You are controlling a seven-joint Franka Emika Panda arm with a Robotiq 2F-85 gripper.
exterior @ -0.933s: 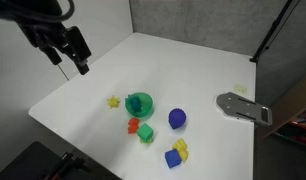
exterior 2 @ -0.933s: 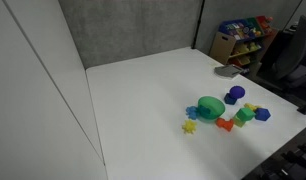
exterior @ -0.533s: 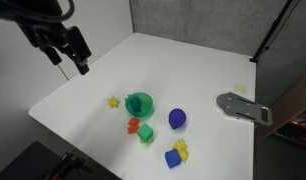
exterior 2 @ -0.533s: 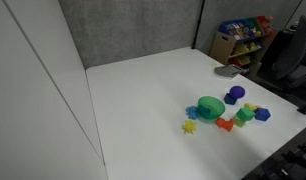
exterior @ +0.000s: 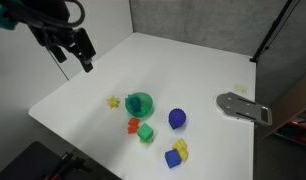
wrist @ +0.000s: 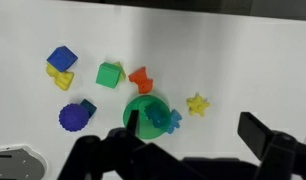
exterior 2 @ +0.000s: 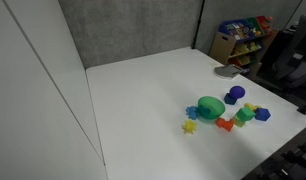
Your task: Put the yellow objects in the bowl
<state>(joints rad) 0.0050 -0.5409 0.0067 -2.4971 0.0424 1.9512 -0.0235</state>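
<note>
The yellow star [exterior: 114, 102] lies on the white table just beside the green bowl [exterior: 139, 103]; both also show in an exterior view, star [exterior 2: 190, 127] and bowl [exterior 2: 210, 107]. The yellow blocky piece [exterior: 182, 148] touches the blue block [exterior: 173, 158] near the table's front edge. My gripper [exterior: 81, 55] hangs high above the table's far left, open and empty, well apart from the toys. In the wrist view the star [wrist: 197, 104], bowl [wrist: 143, 110] and yellow blocky piece [wrist: 63, 80] lie below the open fingers [wrist: 193, 126]. A small blue piece [wrist: 165, 121] sits at the bowl's rim.
An orange piece [exterior: 133, 125], a green cube [exterior: 146, 132] and a blue ball [exterior: 177, 119] lie close to the bowl. A grey metal fixture [exterior: 243, 107] sits at the table's right edge. A grey wall stands behind the table.
My gripper has shifted slightly to the right above the table. The toys and the bowl have not moved.
</note>
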